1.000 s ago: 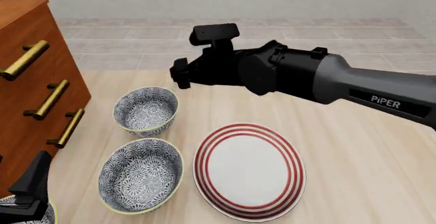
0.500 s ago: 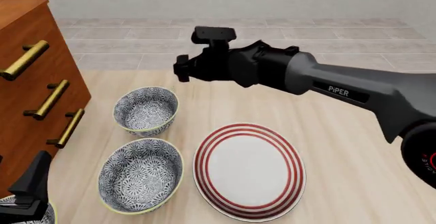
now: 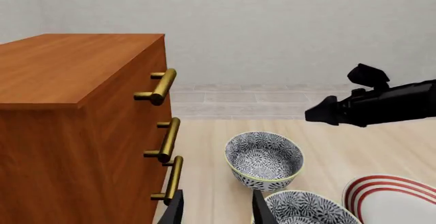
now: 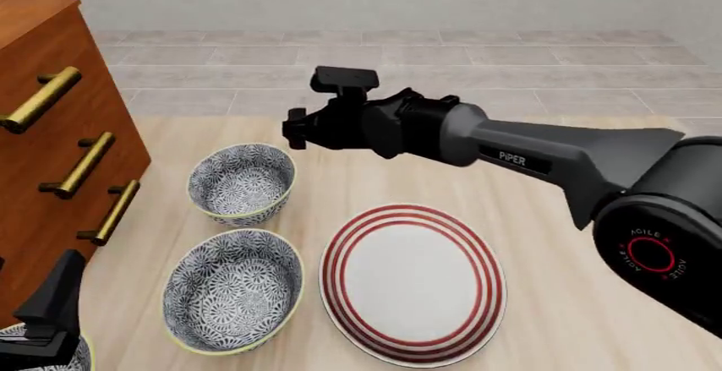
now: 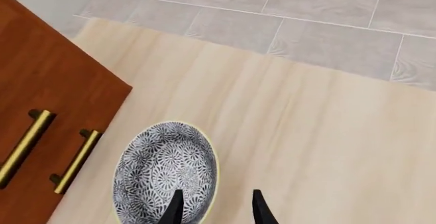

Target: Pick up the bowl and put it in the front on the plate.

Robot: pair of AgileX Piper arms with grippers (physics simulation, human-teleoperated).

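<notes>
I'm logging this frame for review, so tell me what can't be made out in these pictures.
- Third bowl, front view: cut off by the corner edge and covered by the left gripper.
- Plate, left wrist view: mostly off the edge.
- Right gripper, right wrist view: only the fingertips show; in the front view its jaws hide behind the arm's body.

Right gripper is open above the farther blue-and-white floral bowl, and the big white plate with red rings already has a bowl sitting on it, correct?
Not quite. The large white plate with three red rings is bare in the front view; both blue-and-white floral bowls, the farther and the nearer, sit on the table left of it. The rest holds: the right gripper is open above the farther bowl's rim.
</notes>
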